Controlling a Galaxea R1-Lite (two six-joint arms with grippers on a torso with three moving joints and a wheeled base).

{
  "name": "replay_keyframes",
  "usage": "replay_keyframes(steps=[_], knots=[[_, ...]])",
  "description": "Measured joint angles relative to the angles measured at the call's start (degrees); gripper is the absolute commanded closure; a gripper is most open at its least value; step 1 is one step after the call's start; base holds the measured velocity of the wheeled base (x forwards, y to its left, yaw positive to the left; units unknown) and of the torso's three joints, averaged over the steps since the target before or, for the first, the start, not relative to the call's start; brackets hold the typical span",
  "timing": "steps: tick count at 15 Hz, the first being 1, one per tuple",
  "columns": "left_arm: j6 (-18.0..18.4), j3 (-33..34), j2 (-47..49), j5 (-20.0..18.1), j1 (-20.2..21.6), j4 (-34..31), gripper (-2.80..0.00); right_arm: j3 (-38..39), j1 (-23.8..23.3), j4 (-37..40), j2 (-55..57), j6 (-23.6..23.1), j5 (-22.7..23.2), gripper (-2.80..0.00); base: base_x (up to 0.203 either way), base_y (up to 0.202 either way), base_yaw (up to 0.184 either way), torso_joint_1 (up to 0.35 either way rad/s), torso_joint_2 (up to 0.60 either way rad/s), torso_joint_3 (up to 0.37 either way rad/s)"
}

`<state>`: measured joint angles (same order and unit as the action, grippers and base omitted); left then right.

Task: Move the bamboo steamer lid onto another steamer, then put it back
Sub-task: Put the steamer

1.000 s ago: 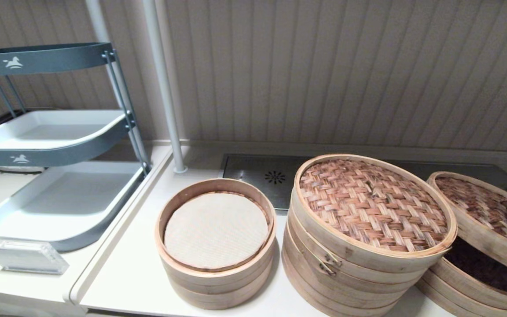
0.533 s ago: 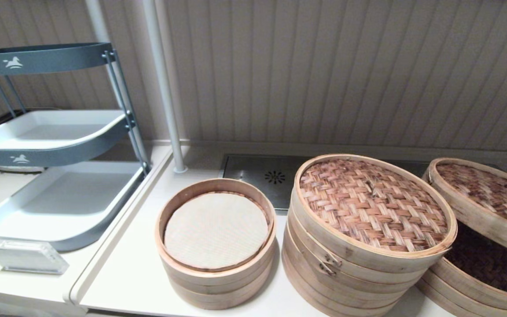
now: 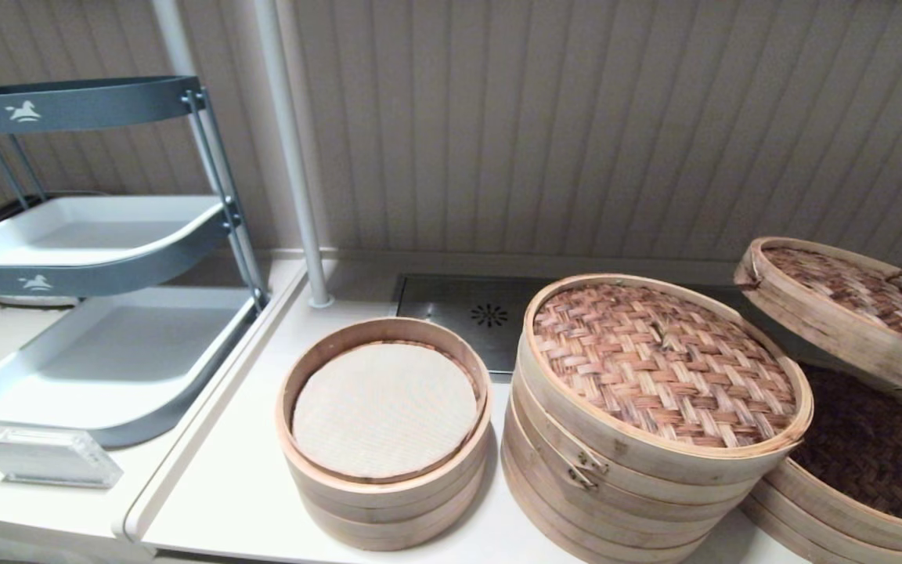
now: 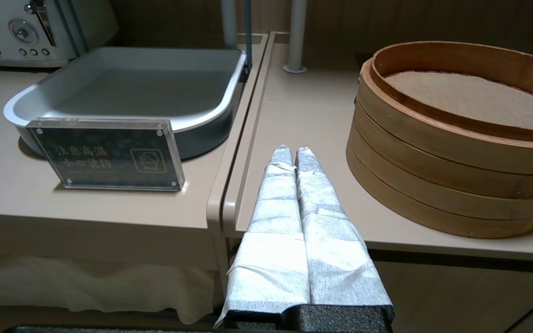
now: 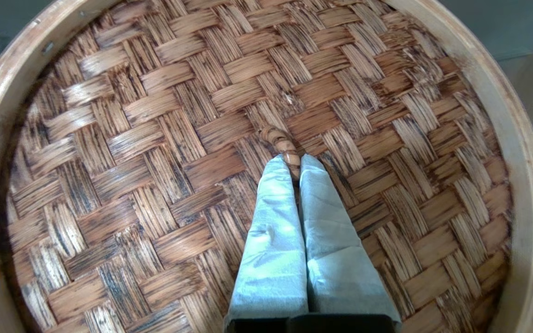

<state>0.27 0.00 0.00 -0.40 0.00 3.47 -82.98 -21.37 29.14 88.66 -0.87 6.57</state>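
- The right hand (image 5: 300, 162) is closed on the small centre loop (image 5: 279, 141) of the dark mottled-brown woven bamboo lid (image 3: 838, 307), because this loop is the only handle.
- The lid hangs tilted in the air near the right edge of the tabletop (image 3: 247, 478), above its own low dark steamer (image 3: 866, 470).
- The tall pale bamboo steamer stack with a metal clasp (image 3: 658, 415) is just beside, lower than the lid's rim.
- The left hand (image 4: 293, 155), fingers pressed together and empty, is parked at the front edge.
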Motion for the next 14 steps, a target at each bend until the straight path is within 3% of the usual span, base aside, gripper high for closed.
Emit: replay_keyframes(steps=[6,14], knots=[[0.0,0.0,0.0,0.0,0.0,0.0,0.0,-5.8,7.6,5.2,-0.5,4.2,-0.9,0.0,0.0,0.0,0.0,0.0,0.0,0.0],[0.0,0.0,0.0,0.0,0.0,0.0,0.0,-7.7,24.6,4.9,-0.4,7.5,-15.5,0.0,0.0,0.0,0.0,0.0,0.0,0.0]])
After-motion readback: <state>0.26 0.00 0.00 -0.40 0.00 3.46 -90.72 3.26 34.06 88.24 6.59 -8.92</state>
